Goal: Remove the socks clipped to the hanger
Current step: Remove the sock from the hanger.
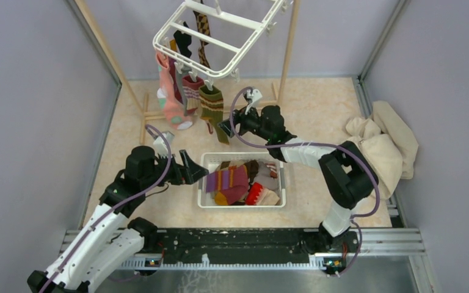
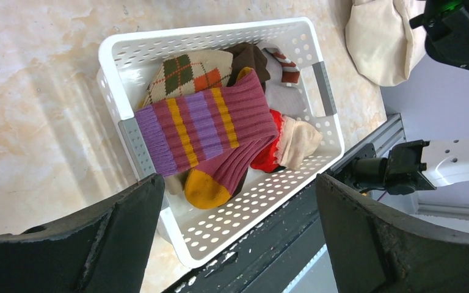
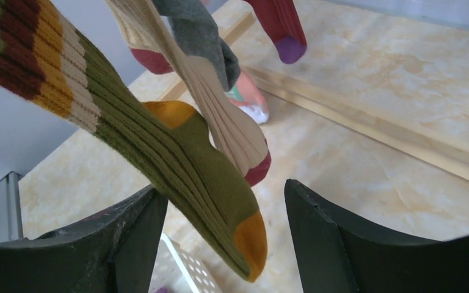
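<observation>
The white hanger (image 1: 220, 33) hangs at the top centre. Clipped to it are a pink and mint sock (image 1: 170, 101), a grey one (image 1: 189, 91), an olive-striped one (image 1: 212, 107), a black one (image 1: 183, 39) and a brown argyle one (image 1: 203, 27). My right gripper (image 1: 229, 125) is open. The olive sock's orange toe (image 3: 189, 165) hangs between its jaws (image 3: 225, 189), touching neither clearly. My left gripper (image 1: 198, 171) is open and empty (image 2: 237, 183) over the left end of the basket, above a maroon and purple striped sock (image 2: 207, 122).
The white slotted basket (image 1: 281, 198) holds several loose socks, among them an argyle one (image 2: 189, 73). A beige cloth heap (image 1: 385, 146) lies at the right. The wooden rack's poles (image 1: 290, 49) and base bars (image 1: 159, 113) stand behind the hanging socks.
</observation>
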